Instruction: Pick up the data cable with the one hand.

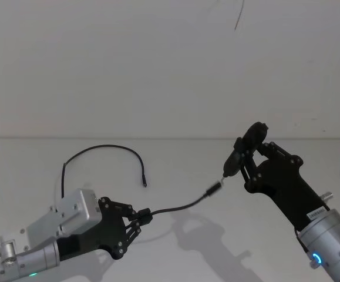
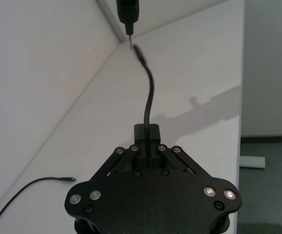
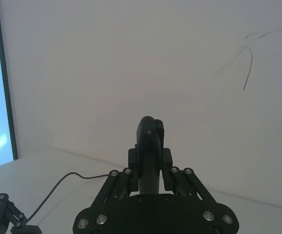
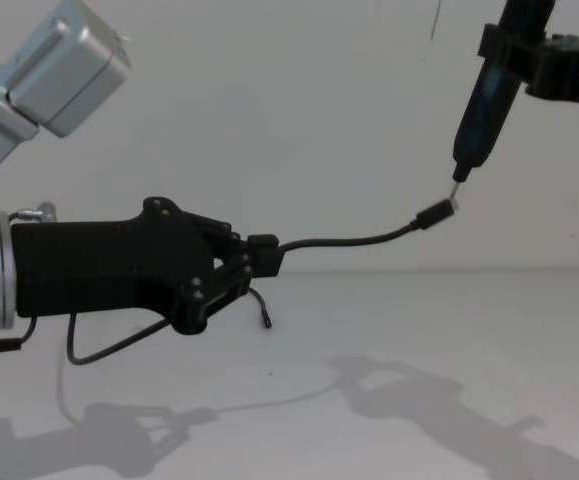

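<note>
While pinched in left gripper (image 1: 141, 215) above table (image 1: 175, 170), needed steady clamp on data cable (image 1: 181, 207) | noted plug at tip of pen-like tool (image 4: 484, 100), clamped in right gripper (image 1: 247, 157) | advised slow lift, no tugging.

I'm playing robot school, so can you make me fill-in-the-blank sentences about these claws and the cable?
The left claw is shut on a black data ____. The right claw holds a pen-like ____ with a metal tip. That tip points at the small ____ on the lifted end. Missing words: cable, tool, plug.
</note>
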Tool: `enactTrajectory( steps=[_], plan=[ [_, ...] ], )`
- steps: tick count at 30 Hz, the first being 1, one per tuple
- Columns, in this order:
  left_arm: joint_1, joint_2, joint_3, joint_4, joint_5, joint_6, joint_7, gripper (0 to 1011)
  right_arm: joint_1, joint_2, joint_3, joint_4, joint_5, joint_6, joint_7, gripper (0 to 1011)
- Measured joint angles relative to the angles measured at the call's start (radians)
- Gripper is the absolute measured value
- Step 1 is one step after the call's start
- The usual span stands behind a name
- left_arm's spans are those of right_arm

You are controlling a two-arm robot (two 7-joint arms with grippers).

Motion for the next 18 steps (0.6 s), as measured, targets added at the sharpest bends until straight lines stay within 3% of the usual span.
enactTrajectory(
  steps=[18],
  plan=[
    [0.007, 0.007, -0.007, -0.007, -0.004, -0.023, -0.005, 48, -0.041, 0.019, 0.02, -0.074, 0.0, 0.022, 0.0, 263]
  ],
)
